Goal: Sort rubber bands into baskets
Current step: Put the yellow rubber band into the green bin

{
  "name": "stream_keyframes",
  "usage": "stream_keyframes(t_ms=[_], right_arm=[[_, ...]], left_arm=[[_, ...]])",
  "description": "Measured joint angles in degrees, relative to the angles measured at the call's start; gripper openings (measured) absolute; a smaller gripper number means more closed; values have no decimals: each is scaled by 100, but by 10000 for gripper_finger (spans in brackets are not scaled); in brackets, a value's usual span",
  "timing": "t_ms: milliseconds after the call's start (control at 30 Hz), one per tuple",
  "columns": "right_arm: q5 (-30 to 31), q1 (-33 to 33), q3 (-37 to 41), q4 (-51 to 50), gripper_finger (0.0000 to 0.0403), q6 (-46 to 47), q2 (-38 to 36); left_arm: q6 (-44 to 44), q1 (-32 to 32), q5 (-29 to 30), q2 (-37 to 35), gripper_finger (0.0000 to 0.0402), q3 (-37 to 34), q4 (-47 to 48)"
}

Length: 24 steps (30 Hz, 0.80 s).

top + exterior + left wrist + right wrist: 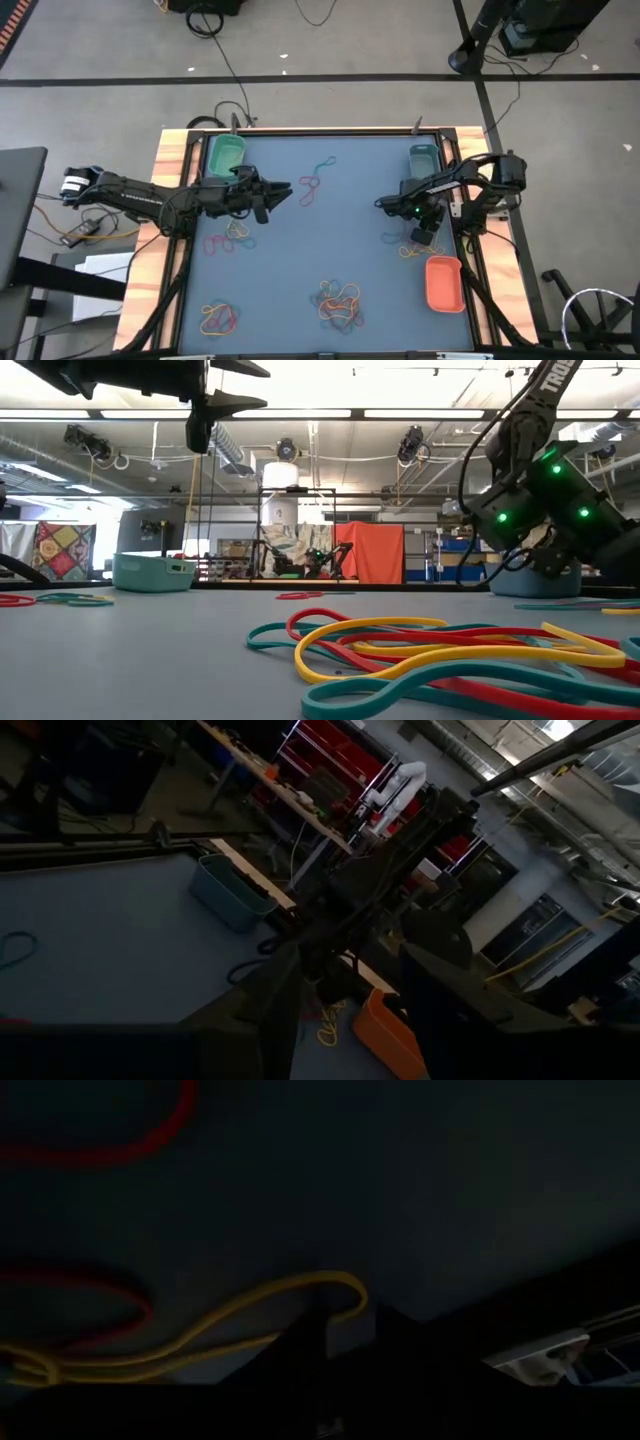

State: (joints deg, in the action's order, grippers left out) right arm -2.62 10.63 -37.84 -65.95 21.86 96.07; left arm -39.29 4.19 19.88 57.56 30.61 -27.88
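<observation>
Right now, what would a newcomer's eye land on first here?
Probably the bright rubber bands tangled in heaps on the grey table, the biggest at its near edge. Next, the two dark arms: the left gripper hovers mid-table, while the right gripper is low over a yellow band.

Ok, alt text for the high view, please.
Overhead view of a grey table with two dark arms reaching in: the left gripper is open near the middle, and the right gripper points down at rubber bands by the orange basket. More band piles are scattered about; green and teal baskets sit at the far corners.
</observation>
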Motion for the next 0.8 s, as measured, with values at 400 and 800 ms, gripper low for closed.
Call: stream_keyframes(t_ms=[400, 800], right_arm=[[-64, 11, -1, 76, 16, 26, 16], [344, -40, -558, -534, 4, 306, -688]], left_arm=[[-19, -2, 0, 0, 172, 0, 126], [-120, -7, 145, 0, 172, 2, 702]])
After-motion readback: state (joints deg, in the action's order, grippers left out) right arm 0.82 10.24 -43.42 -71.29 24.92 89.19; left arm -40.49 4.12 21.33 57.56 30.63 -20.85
